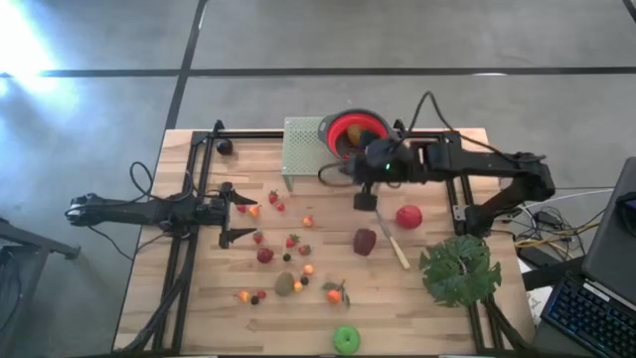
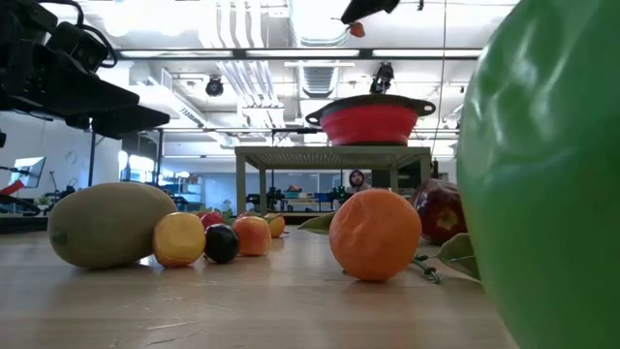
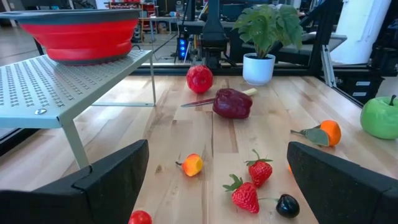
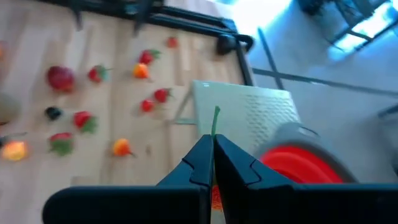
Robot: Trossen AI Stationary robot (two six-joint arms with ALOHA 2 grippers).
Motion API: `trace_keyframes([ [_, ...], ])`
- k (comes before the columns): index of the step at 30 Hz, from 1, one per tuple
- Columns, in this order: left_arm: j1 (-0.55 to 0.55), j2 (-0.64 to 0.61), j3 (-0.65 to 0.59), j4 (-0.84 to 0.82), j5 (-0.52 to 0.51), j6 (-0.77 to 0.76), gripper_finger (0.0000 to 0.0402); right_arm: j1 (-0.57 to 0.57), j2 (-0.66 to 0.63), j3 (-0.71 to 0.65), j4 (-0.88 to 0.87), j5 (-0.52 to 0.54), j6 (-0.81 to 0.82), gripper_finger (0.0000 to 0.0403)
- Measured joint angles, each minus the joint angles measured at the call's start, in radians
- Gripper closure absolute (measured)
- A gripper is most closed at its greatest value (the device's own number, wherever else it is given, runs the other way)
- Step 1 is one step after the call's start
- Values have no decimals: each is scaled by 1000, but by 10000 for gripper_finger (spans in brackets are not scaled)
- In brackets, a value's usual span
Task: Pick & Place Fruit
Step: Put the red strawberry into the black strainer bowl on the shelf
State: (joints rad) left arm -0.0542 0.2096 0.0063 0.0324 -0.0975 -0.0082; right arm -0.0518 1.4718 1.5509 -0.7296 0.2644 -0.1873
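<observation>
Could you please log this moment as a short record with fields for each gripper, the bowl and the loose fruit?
left gripper: open, low over the table's left side, holding nothing
right gripper: shut on a small red fruit's stem, held near the bowl
bowl: red, on the perforated stand
loose fruit: strawberries, green apple, red apple

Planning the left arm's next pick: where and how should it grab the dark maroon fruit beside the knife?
Grip the maroon fruit across its rounded middle, coming down from above: it lies low on the table, with the knife right alongside, so a side approach risks bumping that.
</observation>
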Motion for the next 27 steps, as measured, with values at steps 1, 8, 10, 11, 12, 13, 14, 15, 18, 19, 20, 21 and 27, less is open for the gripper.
trace_keyframes([
  [1,0,0,0,0,0,0,14,-20,-8,0,0,-1,1,394],
  [8,0,0,0,0,0,0,14,-157,-21,0,0,-3,15,394],
  [10,0,0,0,0,0,0,14,-195,-16,0,-4,-5,14,394],
  [11,0,0,0,0,0,0,14,-213,-11,0,-9,-6,14,394],
  [12,0,0,0,0,0,0,14,-231,-6,0,-13,-7,15,394],
  [13,0,0,0,0,0,0,14,-249,-1,0,-19,-8,18,394],
  [14,0,0,0,0,0,0,14,-267,3,-1,-28,-11,22,394],
  [15,0,0,0,0,0,0,14,-282,8,-4,-34,-15,24,394],
  [18,0,0,0,0,0,0,14,-327,18,-13,-35,-47,29,394],
  [19,0,0,0,0,0,0,14,-339,19,-18,-37,-59,30,394],
  [20,0,0,0,0,0,0,14,-350,23,-22,-37,-69,31,394],
  [21,0,0,0,0,0,0,14,-362,26,-26,-35,-78,33,394],
  [27,0,0,0,0,0,0,14,-418,38,-52,-40,-87,49,394],
])
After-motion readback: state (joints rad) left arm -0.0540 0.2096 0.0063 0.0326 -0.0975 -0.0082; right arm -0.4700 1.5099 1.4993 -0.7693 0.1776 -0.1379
